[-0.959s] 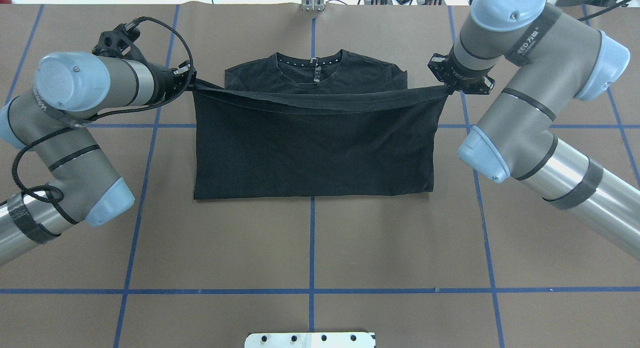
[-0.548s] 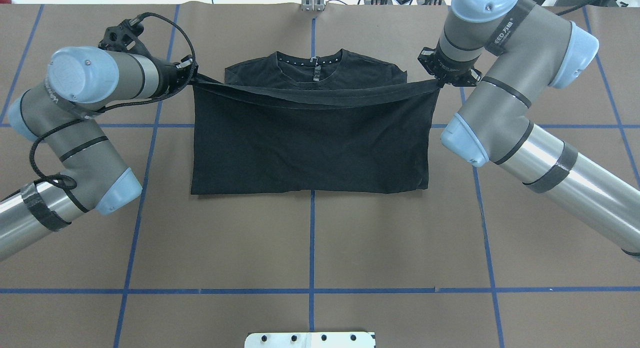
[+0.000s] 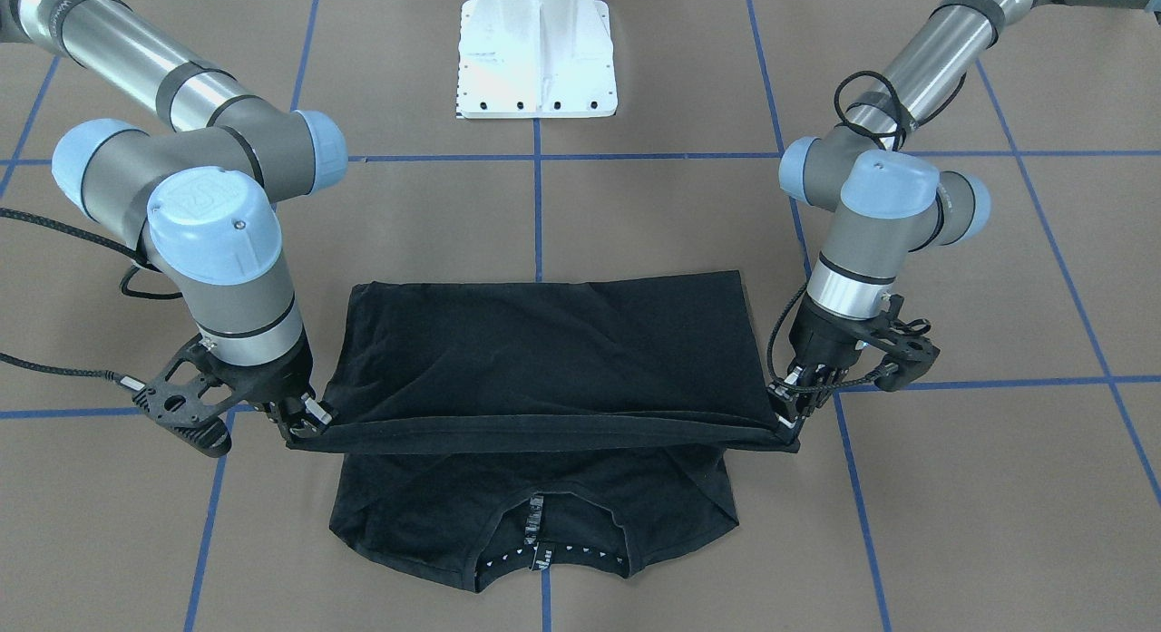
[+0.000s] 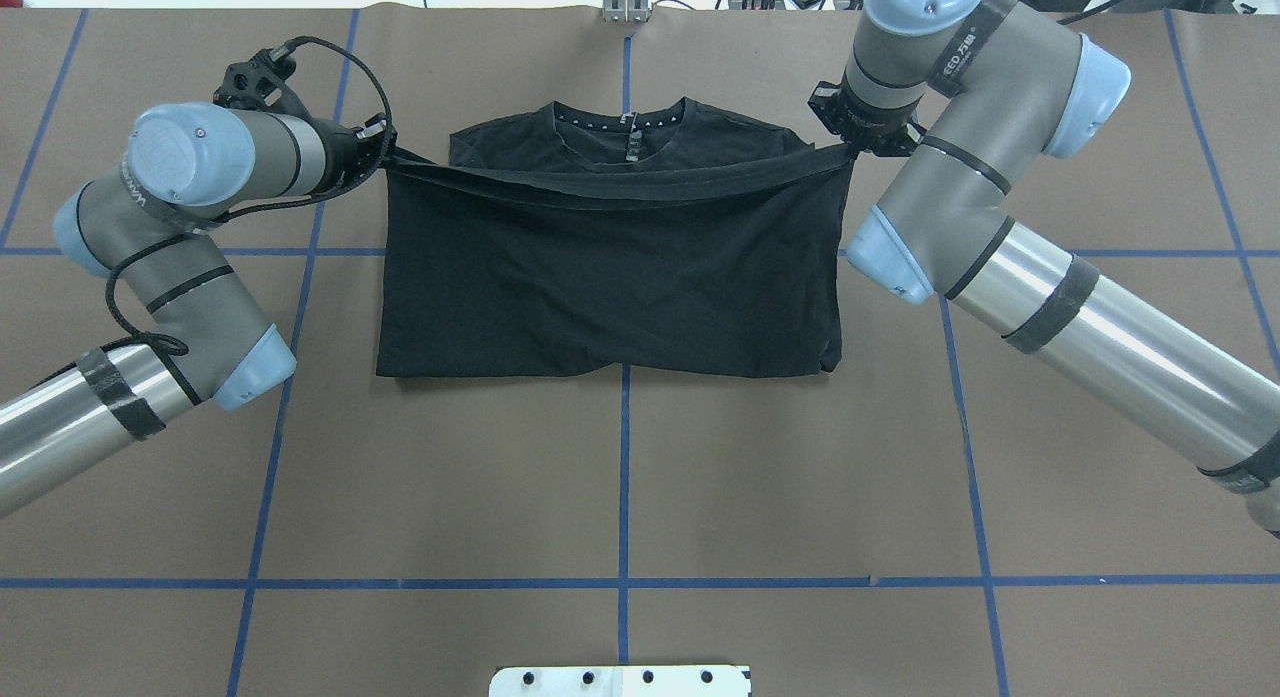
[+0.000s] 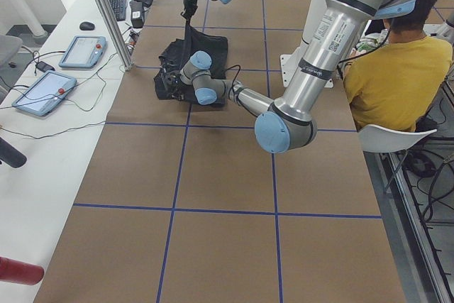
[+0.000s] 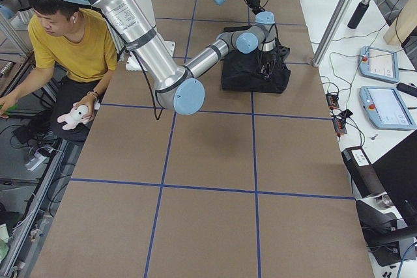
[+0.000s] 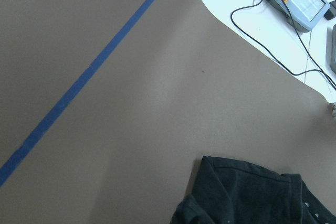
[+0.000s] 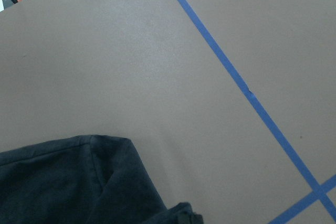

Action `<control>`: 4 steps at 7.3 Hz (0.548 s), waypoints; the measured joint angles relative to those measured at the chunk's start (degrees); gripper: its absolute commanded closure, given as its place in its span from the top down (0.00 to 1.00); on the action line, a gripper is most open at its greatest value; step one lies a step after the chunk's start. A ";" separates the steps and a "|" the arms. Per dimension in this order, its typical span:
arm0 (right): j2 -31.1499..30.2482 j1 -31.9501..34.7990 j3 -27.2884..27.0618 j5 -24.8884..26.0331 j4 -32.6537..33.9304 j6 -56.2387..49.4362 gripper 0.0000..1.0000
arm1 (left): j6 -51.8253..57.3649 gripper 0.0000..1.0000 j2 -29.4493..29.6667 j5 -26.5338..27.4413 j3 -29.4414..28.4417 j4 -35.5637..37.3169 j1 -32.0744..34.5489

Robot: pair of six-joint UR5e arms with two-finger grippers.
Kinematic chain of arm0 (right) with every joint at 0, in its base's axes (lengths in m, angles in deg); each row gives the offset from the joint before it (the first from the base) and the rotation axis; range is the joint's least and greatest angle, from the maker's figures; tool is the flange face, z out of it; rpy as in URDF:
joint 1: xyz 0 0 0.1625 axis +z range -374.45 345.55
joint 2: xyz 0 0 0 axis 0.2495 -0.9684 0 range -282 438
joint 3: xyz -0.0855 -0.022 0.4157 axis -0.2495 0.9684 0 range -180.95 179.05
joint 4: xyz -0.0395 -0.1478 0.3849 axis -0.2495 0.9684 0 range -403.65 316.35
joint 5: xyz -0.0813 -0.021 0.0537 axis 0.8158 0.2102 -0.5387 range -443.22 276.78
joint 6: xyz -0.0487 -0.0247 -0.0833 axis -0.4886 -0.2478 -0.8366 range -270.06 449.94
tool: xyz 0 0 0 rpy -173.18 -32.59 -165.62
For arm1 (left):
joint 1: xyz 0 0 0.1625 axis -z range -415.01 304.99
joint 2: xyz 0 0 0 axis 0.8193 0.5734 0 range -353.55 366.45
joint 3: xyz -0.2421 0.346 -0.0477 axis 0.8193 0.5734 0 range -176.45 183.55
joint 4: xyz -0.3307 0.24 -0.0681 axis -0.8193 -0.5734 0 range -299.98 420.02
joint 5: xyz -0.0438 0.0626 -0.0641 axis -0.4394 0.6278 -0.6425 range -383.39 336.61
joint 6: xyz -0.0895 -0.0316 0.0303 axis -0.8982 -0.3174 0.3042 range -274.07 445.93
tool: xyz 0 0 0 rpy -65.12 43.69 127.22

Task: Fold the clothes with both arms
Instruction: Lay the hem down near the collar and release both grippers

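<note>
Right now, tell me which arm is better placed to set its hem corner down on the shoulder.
Right, marginally. The right end effector holds the T-shirt hem nearer its shoulder than the left end effector does; both grip corners, so lowering together seems wise.

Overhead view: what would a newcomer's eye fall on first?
A black T-shirt, centred on the table's far half, has its hem stretched into a taut band between the left gripper and right gripper, each pinching a corner. The band hangs just short of the collar.
</note>
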 measured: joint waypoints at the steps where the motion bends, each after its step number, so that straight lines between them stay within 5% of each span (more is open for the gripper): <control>1: 0.55 0.00 2.36 0.06 -2.28 -0.05 0.00 | -0.01 0.11 0.02 0.00 -1.38 -1.37 0.08; 2: 1.49 0.04 5.01 0.11 -4.50 -0.05 0.00 | -0.01 0.19 0.02 0.00 -2.65 -2.59 0.16; 4: 4.79 0.03 11.01 0.16 -6.91 -0.05 0.28 | -0.01 0.39 0.01 0.01 -3.79 -3.62 0.21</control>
